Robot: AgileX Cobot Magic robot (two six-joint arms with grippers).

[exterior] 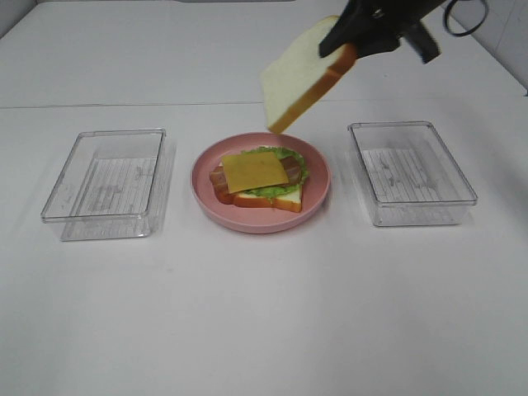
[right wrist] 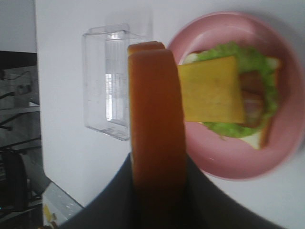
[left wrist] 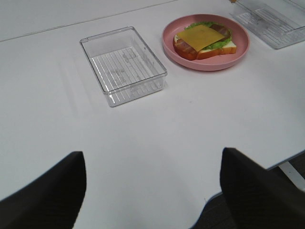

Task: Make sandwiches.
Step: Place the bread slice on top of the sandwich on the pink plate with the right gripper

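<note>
Orange-brown crust fills the right wrist view, where the right gripper [exterior: 345, 51] pinches the top bread slice [exterior: 302, 76] by one edge, jaws narrowed onto the crust on both sides. The slice hangs tilted in the air, its free end dipping down and ahead of the claw toward the pink plate [exterior: 318, 196]. That edge grip probably leaves the broad face free to be lowered flat.

Below and beyond the claw sits the open sandwich [exterior: 260, 179]: a bottom bread slice, lettuce [exterior: 289, 162], bacon and ham peeking out at one side, and a yellow cheese square [exterior: 253, 172] on top. It appears to lack only its lid, so capping the stack looks like the step in hand.

The left gripper [left wrist: 152, 191] hovers well back from the plate, jaws spread wide and holding nothing. Just ahead of it lies one clear plastic tray [left wrist: 125, 64]; a second tray [exterior: 410, 172] sits below the right claw, off to its outer side.
</note>
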